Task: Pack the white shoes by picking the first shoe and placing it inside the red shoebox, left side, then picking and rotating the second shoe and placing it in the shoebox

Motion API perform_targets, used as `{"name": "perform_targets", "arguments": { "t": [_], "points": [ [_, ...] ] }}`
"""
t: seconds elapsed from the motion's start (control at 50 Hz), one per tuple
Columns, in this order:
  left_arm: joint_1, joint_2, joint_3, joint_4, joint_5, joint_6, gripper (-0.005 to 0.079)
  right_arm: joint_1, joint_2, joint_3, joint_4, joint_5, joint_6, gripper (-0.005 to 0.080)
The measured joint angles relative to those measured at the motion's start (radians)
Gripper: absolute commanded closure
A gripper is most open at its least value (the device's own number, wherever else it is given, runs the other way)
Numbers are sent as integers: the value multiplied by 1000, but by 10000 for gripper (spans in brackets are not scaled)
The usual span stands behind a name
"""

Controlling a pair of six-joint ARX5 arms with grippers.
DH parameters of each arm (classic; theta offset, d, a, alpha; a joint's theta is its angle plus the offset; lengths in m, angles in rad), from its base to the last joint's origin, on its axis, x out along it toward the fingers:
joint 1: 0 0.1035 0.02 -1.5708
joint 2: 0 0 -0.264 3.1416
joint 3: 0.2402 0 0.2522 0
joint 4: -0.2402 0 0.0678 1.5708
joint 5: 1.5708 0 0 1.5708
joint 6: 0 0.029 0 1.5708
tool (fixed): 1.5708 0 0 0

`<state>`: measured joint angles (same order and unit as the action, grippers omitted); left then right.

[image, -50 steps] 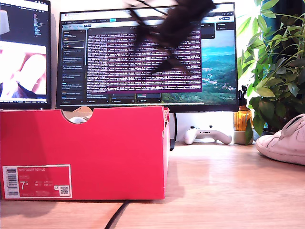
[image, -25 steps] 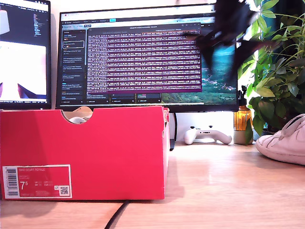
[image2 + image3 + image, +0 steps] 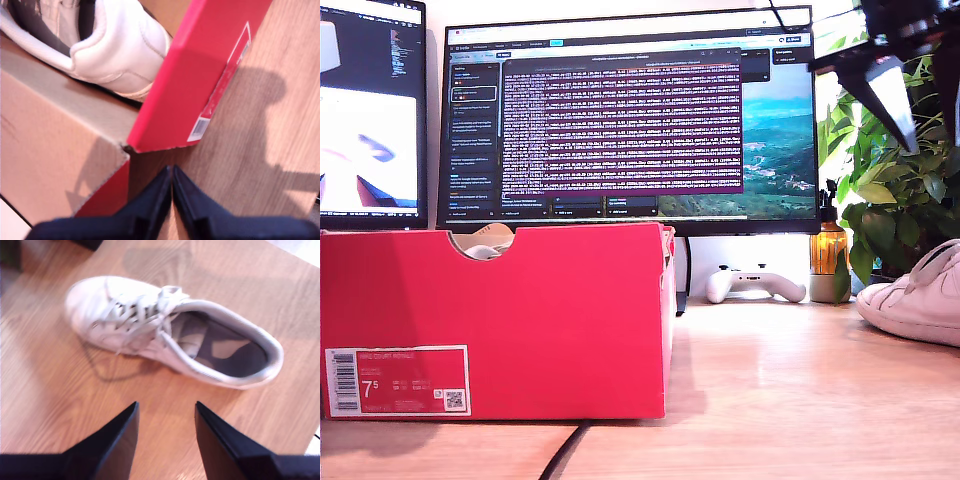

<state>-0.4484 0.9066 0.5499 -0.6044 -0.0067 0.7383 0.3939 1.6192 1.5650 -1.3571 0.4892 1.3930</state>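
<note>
While its jaws stand spread with nothing between them, my second gripper [image 3: 165, 415] hangs above a white shoe [image 3: 170, 330] lying on its sole on the wooden table [image 3: 40, 390], at the exterior view's right edge [image 3: 920, 295] below the gripper [image 3: 900, 95]. My first gripper [image 3: 172, 175] has its fingertips pressed together, empty, over the corner of the red shoebox [image 3: 185, 85], inside which the heel of the other white shoe [image 3: 120, 50] rests against the red wall. In the exterior view the shoebox [image 3: 520, 320] stands at the left before a monitor [image 3: 620, 120].
</note>
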Motion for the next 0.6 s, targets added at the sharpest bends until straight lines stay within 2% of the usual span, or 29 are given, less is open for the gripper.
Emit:
{"name": "perform_targets", "arguments": {
  "t": [0.38,0.48,0.6],
  "points": [
    [0,0,0,0,0,0,761,-146,-275,-317,-6,-42,139,413],
    [0,0,0,0,0,0,762,-157,-294,-403,-7,-61,216,412],
    [0,0,0,0,0,0,761,-159,-294,-446,45,-80,221,403]
  ]
}}
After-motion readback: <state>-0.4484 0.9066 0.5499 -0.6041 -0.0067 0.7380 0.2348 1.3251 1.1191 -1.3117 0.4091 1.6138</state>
